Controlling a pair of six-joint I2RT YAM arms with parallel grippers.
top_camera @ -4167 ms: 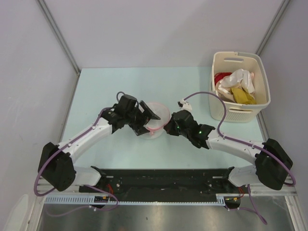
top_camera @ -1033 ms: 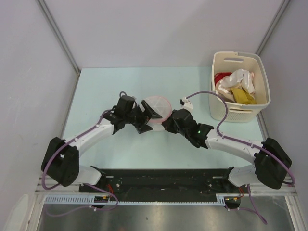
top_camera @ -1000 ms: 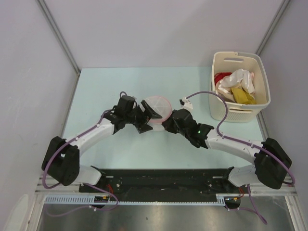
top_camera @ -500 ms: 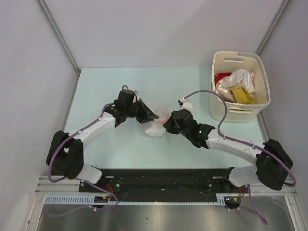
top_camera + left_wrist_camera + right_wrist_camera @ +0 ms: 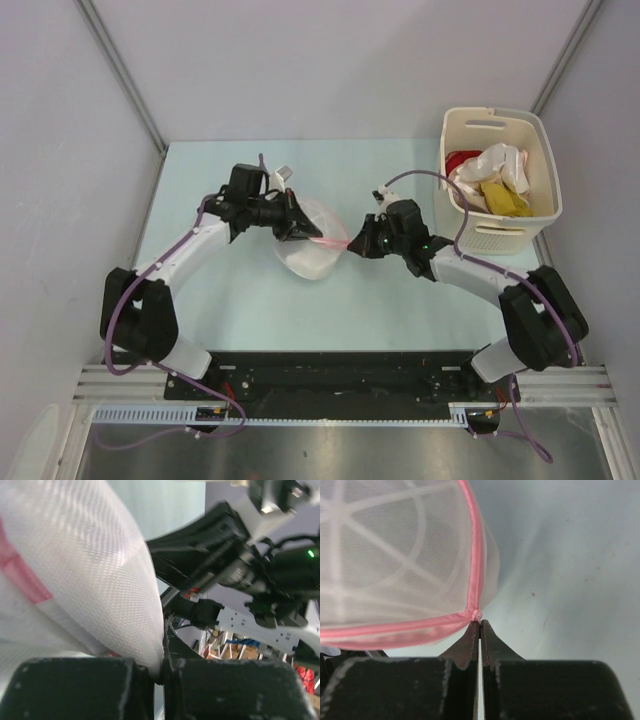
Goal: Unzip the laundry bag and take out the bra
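Note:
The laundry bag (image 5: pixel 312 250) is a white mesh pouch with pink zipper trim, stretched between both arms at the middle of the table. My left gripper (image 5: pixel 292 224) is shut on a fold of the bag's white mesh (image 5: pixel 85 575) at its left side, the mesh pinched at the left gripper (image 5: pixel 162 669). My right gripper (image 5: pixel 352 246) is shut on the small pink zipper pull (image 5: pixel 477 614) at the bag's right end, where the pink trim (image 5: pixel 395 627) meets the right gripper (image 5: pixel 480 626). The bra is hidden from every view.
A cream slotted plastic basket (image 5: pixel 545 165) stands at the far right, holding white, yellow and red clothes (image 5: pixel 492 180). Grey walls close the table at the back and both sides. The right arm (image 5: pixel 225 565) shows in the left wrist view, beyond the bag.
My left gripper has closed on the bag's mesh and risen slightly. The right gripper, still shut, has shifted slightly right and away, and the bag now hangs stretched between them.

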